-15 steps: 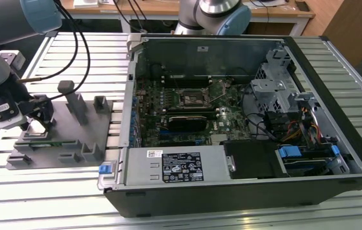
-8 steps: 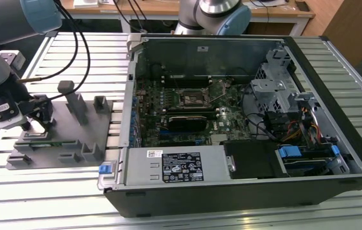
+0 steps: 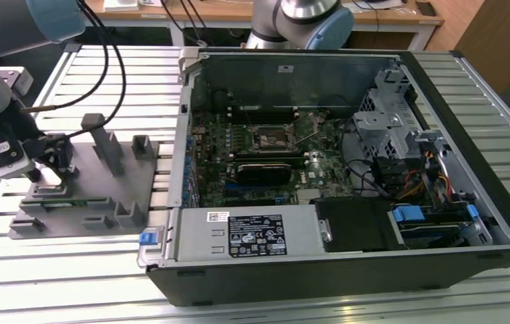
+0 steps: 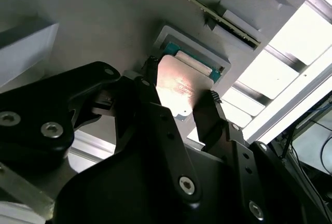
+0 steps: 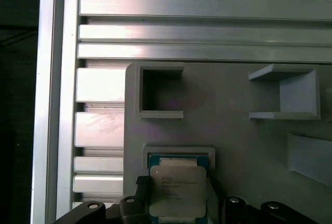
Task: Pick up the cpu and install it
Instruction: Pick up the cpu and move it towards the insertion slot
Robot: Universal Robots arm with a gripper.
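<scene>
The step in hand looks like the pick-up. At the far left of the exterior view, the gripper (image 3: 49, 177) hangs low over the grey plastic fixture (image 3: 92, 202). This is a flat, dull slab with blocks and posts standing up on it. It lies on a table (image 3: 57, 270) made of long shiny metal slats.

The cpu (image 5: 176, 190) is at the bottom middle of the first wrist view. It is a small, flat square chip with a smooth, pale silver top that shines a little. It sits at its square pocket (image 5: 179, 151), a shallow frame with a bit of blue-green showing inside. The chip is not lifted clear of the frame yet.

In the second wrist view, the two black fingers (image 4: 208, 116) press on the chip from two sides, so the jaws look clamped on the cpu. A thin green memory stick (image 4: 207, 9) lies just past the pocket, near the top of that view.

Moving right in the exterior view, the open black computer case (image 3: 345, 283) lies on its side. Inside is the green motherboard (image 3: 236, 175), and the square metal socket (image 3: 271, 138) is near its middle, well apart from the gripper.

I think the next move calls for a firm, level hold. The chip is thin and slick, and it could slip or tip.
</scene>
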